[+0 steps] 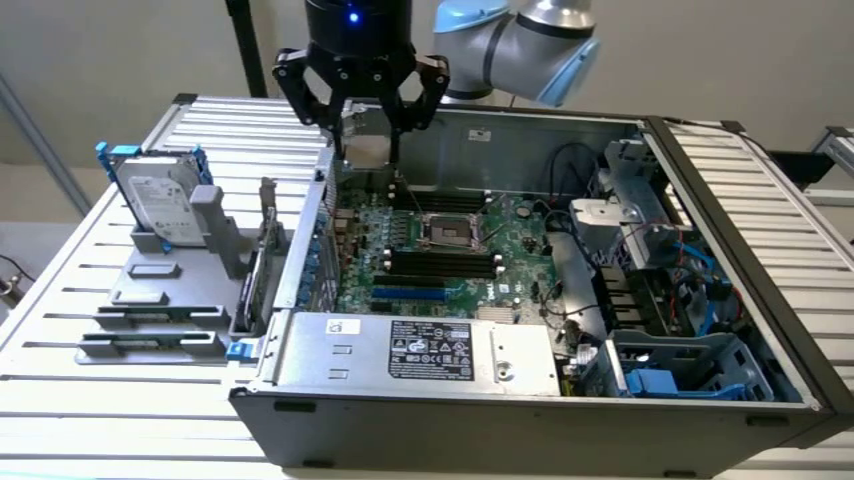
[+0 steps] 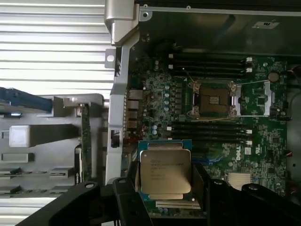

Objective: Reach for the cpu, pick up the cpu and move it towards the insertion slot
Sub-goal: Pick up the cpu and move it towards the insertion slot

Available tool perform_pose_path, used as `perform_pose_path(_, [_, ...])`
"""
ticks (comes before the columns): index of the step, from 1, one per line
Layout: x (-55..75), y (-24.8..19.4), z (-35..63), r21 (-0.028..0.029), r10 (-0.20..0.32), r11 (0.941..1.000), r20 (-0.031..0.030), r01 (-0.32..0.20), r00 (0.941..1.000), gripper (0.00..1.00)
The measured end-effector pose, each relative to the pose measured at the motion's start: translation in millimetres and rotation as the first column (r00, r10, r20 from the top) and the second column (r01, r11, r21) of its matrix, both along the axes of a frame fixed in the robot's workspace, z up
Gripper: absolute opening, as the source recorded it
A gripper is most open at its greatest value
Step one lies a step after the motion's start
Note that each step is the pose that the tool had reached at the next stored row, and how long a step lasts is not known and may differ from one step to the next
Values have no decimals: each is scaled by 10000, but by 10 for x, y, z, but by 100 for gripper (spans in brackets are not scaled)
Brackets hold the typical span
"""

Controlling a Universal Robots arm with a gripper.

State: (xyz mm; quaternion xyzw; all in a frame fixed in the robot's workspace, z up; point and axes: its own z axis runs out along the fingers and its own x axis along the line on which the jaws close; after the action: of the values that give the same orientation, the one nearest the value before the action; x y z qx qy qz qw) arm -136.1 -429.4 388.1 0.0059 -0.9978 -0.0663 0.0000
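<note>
The cpu [image 2: 165,170], a flat silver square with a paler rim, sits between my gripper's [image 2: 165,186] two dark fingers, which press on its opposite edges. In the exterior view the gripper [image 1: 370,150] hangs over the back corner of the open computer case on the exterior view's left, with the cpu [image 1: 372,148] held flat in the air. The insertion slot [image 1: 447,232], a silver-framed socket with a dark centre, lies on the green motherboard below and to the exterior view's right of the gripper. From the wrist camera the insertion slot [image 2: 212,100] lies beyond the held chip, uncovered.
Black memory slots [image 1: 441,264] and a blue slot [image 1: 411,294] lie near the socket. A silver power supply [image 1: 414,350] fills the case's front. A hard drive with a blue bracket [image 1: 160,200] stands on grey holders outside the case wall [image 1: 318,230]. Cables and drive bays [image 1: 667,300] crowd the right.
</note>
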Motion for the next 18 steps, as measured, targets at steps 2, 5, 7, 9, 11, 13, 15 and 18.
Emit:
perform_pose_path(2, [79,20,-2,0,0,10000,-5,0,10000,55])
perform_pose_path(5, [159,89,-8,-3,-1,10000,-6,1,10000,55])
perform_pose_path(7, [213,138,-14,-5,0,10000,-6,0,10000,55])
perform_pose_path(9, [274,187,-23,-4,0,10000,-5,0,10000,55])
perform_pose_path(11, [333,233,-32,-3,0,10000,-5,0,10000,55])
perform_pose_path(13, [392,280,-40,-5,0,10000,-6,0,10000,55])
perform_pose_path(15, [451,326,-50,-6,-1,10000,-7,1,10000,55])
perform_pose_path(18, [540,396,-64,-9,1,10000,-8,-1,10000,55])
